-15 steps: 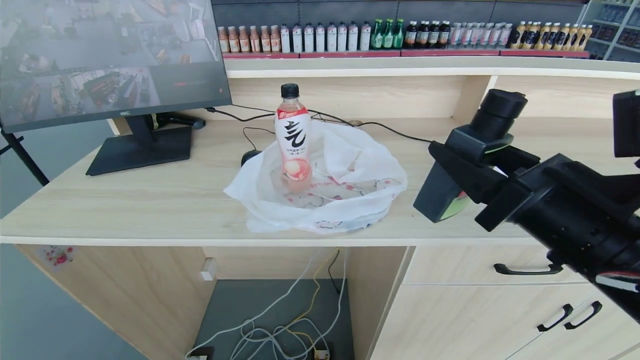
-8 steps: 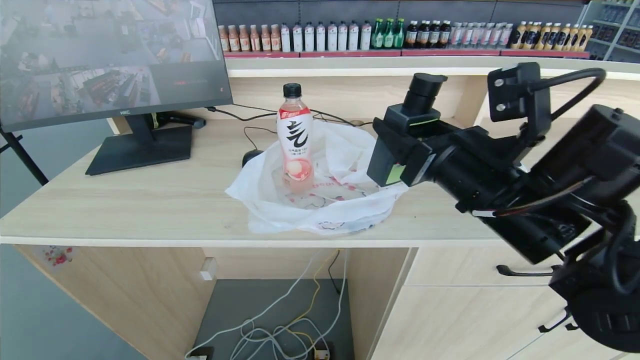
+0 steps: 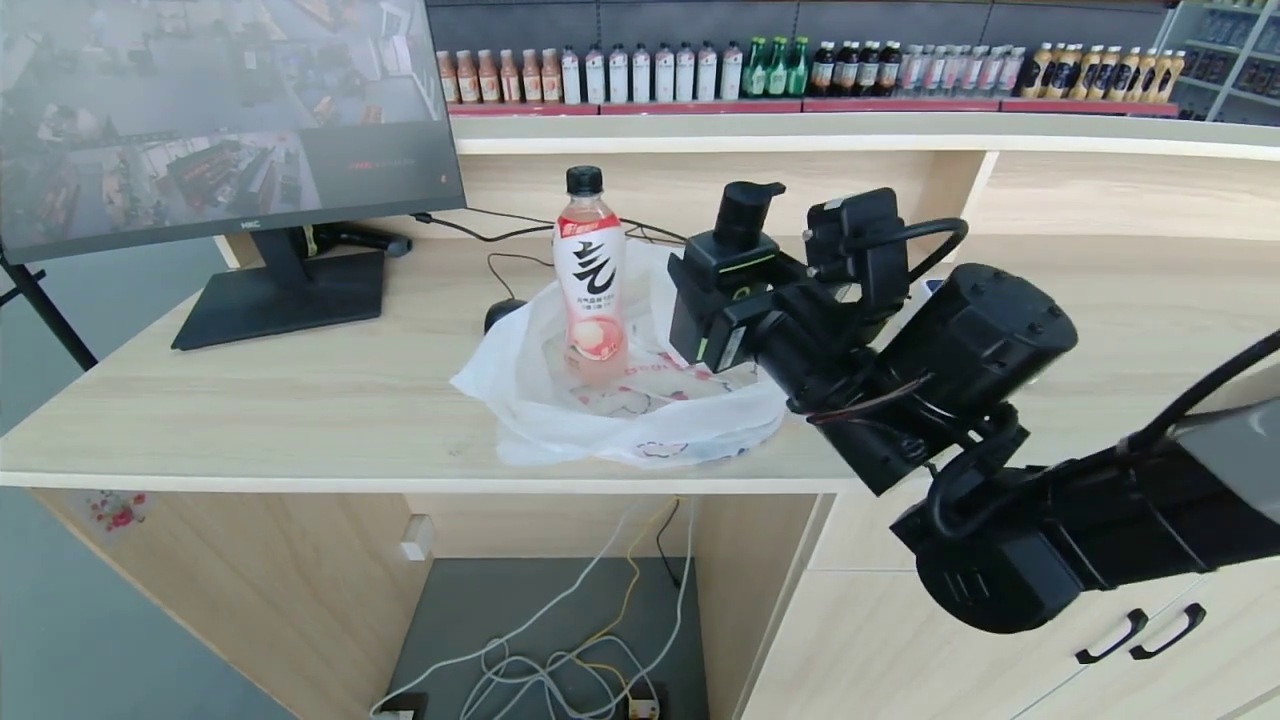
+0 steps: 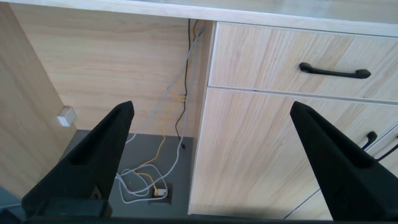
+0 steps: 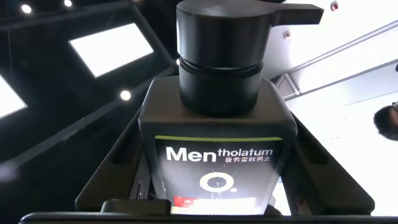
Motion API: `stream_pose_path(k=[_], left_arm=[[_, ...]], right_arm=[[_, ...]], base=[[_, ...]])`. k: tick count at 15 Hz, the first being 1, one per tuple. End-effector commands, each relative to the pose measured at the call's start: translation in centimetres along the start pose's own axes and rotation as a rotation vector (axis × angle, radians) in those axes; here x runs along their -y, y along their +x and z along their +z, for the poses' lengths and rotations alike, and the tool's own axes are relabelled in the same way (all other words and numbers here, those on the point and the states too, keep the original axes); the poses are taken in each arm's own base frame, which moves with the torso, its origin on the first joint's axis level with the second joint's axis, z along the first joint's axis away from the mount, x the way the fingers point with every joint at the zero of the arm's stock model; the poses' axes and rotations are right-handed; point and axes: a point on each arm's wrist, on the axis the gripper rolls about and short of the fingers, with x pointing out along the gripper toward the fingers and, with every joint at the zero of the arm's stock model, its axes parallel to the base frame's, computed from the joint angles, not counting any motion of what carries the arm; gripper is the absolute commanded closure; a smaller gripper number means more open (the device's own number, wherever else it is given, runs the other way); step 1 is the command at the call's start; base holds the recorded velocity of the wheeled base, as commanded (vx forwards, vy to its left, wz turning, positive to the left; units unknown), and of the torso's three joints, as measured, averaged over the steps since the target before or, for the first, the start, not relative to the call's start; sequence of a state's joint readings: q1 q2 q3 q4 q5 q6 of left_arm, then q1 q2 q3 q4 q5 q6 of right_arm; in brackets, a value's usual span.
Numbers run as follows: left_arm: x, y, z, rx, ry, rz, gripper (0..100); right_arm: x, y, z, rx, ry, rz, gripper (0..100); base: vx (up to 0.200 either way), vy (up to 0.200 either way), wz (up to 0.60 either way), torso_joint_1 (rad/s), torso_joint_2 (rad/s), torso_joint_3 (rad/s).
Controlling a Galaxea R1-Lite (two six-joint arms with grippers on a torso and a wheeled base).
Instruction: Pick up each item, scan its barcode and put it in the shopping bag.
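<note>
Right gripper, clamping a black pump bottle, is swinging left over the shopping bag, probably nearing the drop; left gripper is hanging open.

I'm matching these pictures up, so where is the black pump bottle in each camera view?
Head view: black pump bottle right of centre, roughly upright in the right gripper, overlapping the shopping bag's right side.
Left wrist view: aimed at drawers and floor cables.
Right wrist view: bottle close up, mid-picture, between the jaws.
Shared landmark: the floor cables, head and left wrist views.
</note>
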State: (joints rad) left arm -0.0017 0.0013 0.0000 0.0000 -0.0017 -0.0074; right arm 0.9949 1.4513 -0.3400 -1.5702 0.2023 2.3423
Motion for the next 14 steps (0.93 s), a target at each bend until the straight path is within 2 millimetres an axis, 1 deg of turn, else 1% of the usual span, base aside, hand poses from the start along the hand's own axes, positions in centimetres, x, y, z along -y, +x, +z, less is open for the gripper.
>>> stream_pose_path(k=[1,10,11,14], left_arm=[[0.0,0.0,0.0,0.0,0.0,0.0,0],[0.0,0.0,0.0,0.0,0.0,0.0,0],[0.0,0.0,0.0,0.0,0.0,0.0,0],[0.0,0.0,0.0,0.0,0.0,0.0,0]], right_arm=[[-0.32,-0.26,-0.41,-0.013,-0.003,0.012,100],[-0.36,-0.36,-0.47,-0.015,-0.011,0.012,100],[-0.33,-0.39,-0.46,-0.014,-0.031,0.011,100],[-0.23,-0.45,-0.38,-0.009,-0.211,0.008,100]], base=[[0.0,0.0,0.0,0.0,0.0,0.0],[0.0,0.0,0.0,0.0,0.0,0.0],[0.0,0.0,0.0,0.0,0.0,0.0],[0.0,0.0,0.0,0.0,0.0,0.0]])
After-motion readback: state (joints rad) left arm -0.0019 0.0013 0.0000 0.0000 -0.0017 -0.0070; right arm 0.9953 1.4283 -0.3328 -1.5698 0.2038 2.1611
